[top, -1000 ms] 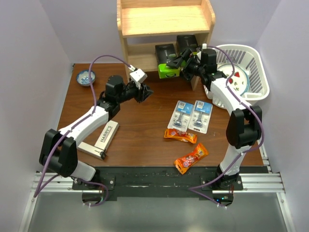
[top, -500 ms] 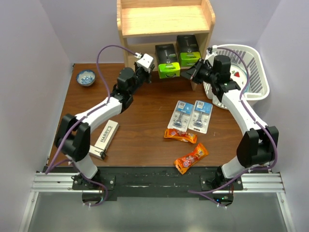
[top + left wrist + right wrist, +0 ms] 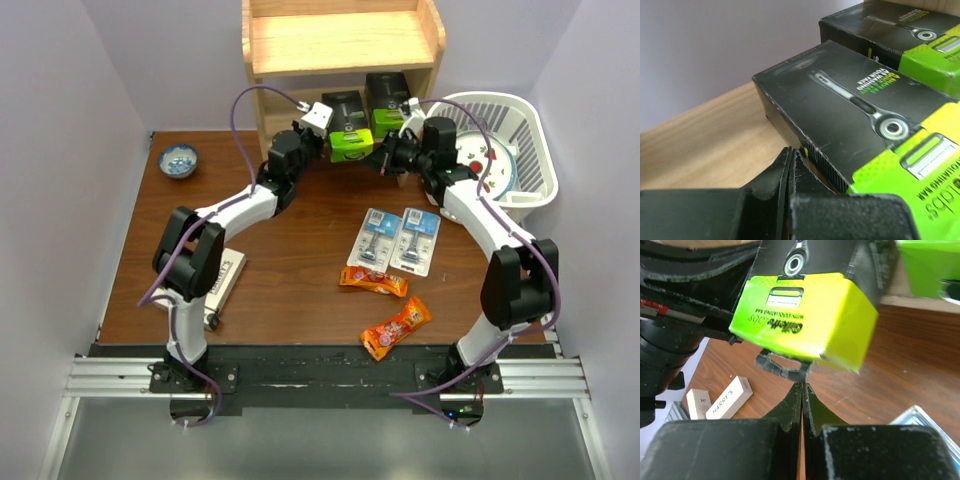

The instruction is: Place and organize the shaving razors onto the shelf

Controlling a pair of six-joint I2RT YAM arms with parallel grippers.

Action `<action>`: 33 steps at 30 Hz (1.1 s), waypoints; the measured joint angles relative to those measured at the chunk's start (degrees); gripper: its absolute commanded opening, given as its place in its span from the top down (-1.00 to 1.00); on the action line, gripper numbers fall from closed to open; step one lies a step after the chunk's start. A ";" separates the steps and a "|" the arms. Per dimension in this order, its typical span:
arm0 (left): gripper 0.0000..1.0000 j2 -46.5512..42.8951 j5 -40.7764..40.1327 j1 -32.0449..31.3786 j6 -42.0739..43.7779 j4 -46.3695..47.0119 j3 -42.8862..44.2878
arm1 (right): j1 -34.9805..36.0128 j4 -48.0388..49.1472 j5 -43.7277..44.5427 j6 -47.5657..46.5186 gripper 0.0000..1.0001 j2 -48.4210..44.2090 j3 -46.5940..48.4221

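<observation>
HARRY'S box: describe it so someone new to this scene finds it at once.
Take the brown table, near-left part, where the left arm crosses. The HARRY'S box lies flat there, partly under that arm. It is one of two long pale boxes, lettered lengthwise; the other razor packs are black-and-green boxes or clear cards.

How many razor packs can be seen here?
6. Two black boxes lie on the shelf's lower board; two blister cards lie side by side on the table; two HARRY'S boxes lie further left, partly under the left arm. Others may be hidden.
</observation>
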 measured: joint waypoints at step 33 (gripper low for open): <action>1.00 13.97 -0.44 1.38 -1.55 0.79 17.79 | 1.25 1.46 11.41 3.04 1.00 10.88 12.02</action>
